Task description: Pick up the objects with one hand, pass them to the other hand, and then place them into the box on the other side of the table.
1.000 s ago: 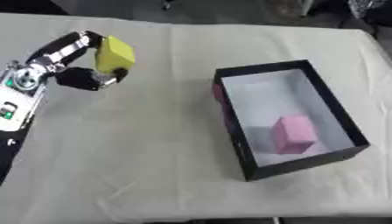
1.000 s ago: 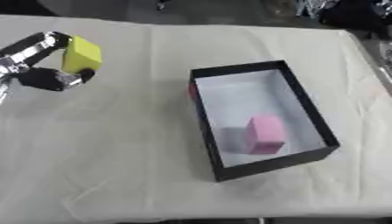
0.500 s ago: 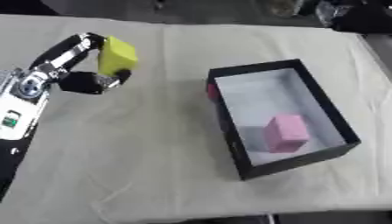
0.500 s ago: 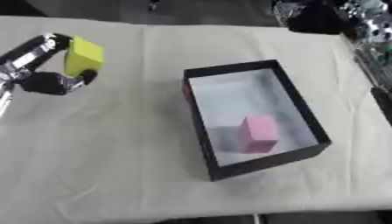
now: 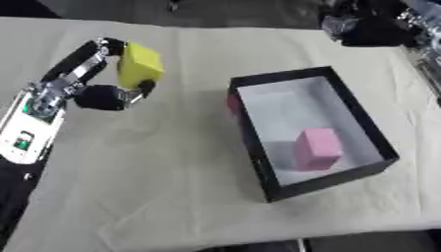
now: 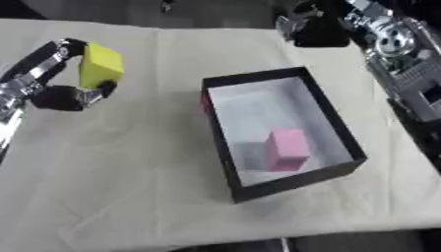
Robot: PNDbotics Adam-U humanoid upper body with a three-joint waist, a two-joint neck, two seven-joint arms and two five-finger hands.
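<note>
Right robot hand newly in view, grip unclear; upright yellow block pinched by left robot hand.

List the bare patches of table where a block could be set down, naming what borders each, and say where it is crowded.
Free: the cloth between the left hand holding the yellow block and the black box; the near strip in front of the box. Inside the box, the white floor behind the pink block is bare. Crowded: the far right corner, where the right hand comes in.
</note>
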